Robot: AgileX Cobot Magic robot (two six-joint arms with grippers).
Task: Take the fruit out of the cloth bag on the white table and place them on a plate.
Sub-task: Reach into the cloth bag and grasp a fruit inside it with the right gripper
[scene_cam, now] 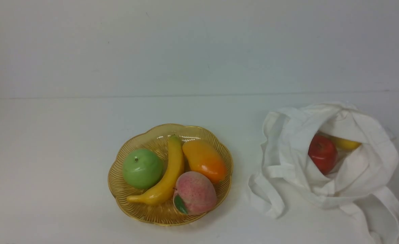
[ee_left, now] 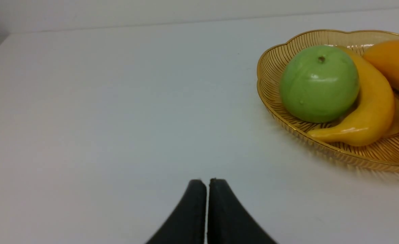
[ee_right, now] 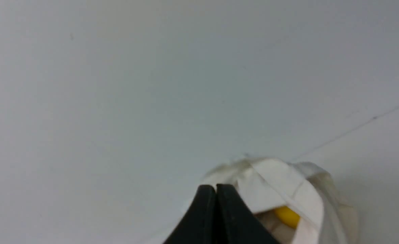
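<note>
A red apple (scene_cam: 322,153) and a yellow fruit (scene_cam: 347,143) sit inside the slumped cloth bag (scene_cam: 355,176) near the right edge of the white table (scene_cam: 50,135). Both look glossy, hard and slippery (best pinched across the middle). The left gripper (ee_left: 206,181) and right gripper (ee_right: 215,187) are closed and empty.

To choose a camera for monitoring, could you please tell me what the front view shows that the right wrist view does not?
Front only: the ribbed translucent amber plate holding four fruits, and the round red apple in the soft white cloth bag. Right wrist only: the shut black right gripper. Both: that bag, its smooth yellow fruit, the white table.
</note>
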